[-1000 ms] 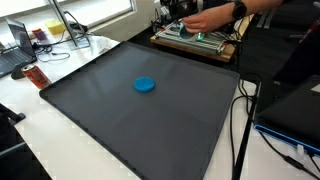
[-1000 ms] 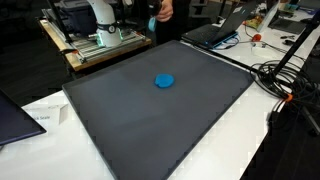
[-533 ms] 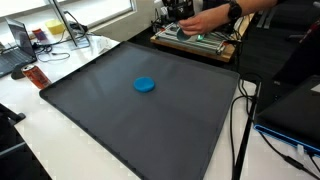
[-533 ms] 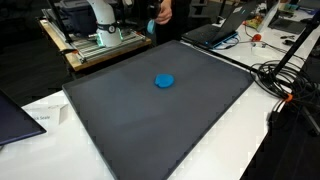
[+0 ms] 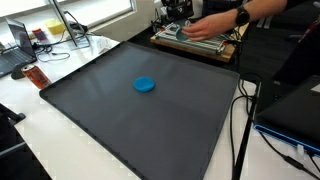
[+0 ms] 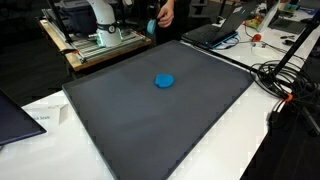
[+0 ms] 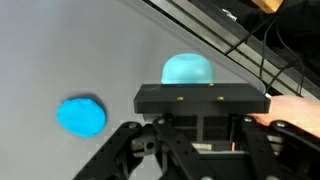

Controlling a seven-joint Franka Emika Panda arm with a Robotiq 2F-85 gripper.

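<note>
Light-blue domed object (image 7: 187,70): in the wrist view it shows just behind the gripper (image 7: 200,150) body, over the far edge of the dark mat (image 7: 60,50). In an exterior view a teal item (image 5: 180,31) shows at the same spot, above the wooden platform (image 5: 200,46) that bears the robot's base.

Person's hand (image 7: 295,108): comes in at the right of the wrist view, fingers just beside the gripper body; whether they touch it, cannot tell.

Pincer state: only the housing and splayed linkages show (fingertips are hidden at the dark bar), so apart or together cannot be told. Nor can it be told whether the domed object is held between them.

Blue disc (image 7: 81,116): flat on the mat, well apart from the domed object, near the mat's middle in both exterior views.

Cables (image 6: 275,75) lie off the mat's edge on the white table (image 6: 240,140).
</note>
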